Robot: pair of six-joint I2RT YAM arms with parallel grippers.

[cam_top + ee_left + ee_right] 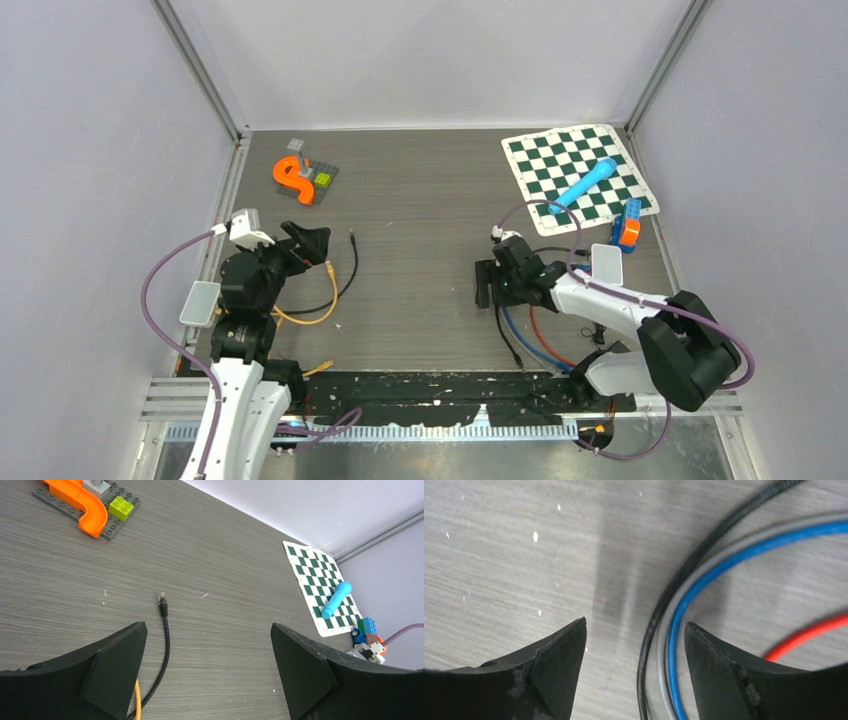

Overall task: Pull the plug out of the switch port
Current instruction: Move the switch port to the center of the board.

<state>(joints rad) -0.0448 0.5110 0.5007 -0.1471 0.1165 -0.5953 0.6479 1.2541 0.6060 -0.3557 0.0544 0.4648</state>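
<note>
The right gripper (635, 625) hangs low over the table with its jaws apart, clasping nothing. In its wrist view a black cable (704, 550) and a blue cable (744, 555) run through the gap, closer to the finger at 3 o'clock, and neither finger visibly presses on them. A red cable (804, 635) curves away outside that finger.

In the top view this gripper sits left of a white box that I take to be the switch (483, 285), which is at about 3 o'clock from the fingers. The three cables trail from the fingers toward 5 o'clock, down to the table's near edge. The plug and its port are at the white box, but I cannot tell which cable it belongs to or whether it is seated.

The left gripper (208, 626) is spread wide and empty, well apart from the switch. A loose black lead (165, 645) lies on the table below it, and its free connector (161, 598) points toward 12 o'clock, in no port. A yellow cable (137, 700) lies beside it at 6 o'clock.

As I judge it, the task is at the approach stage: the right arm is over the cables, left of the switch, but no grip is made. What remains is to reach the switch, close on the plug body rather than the cable, draw it straight out, and let go.
</note>
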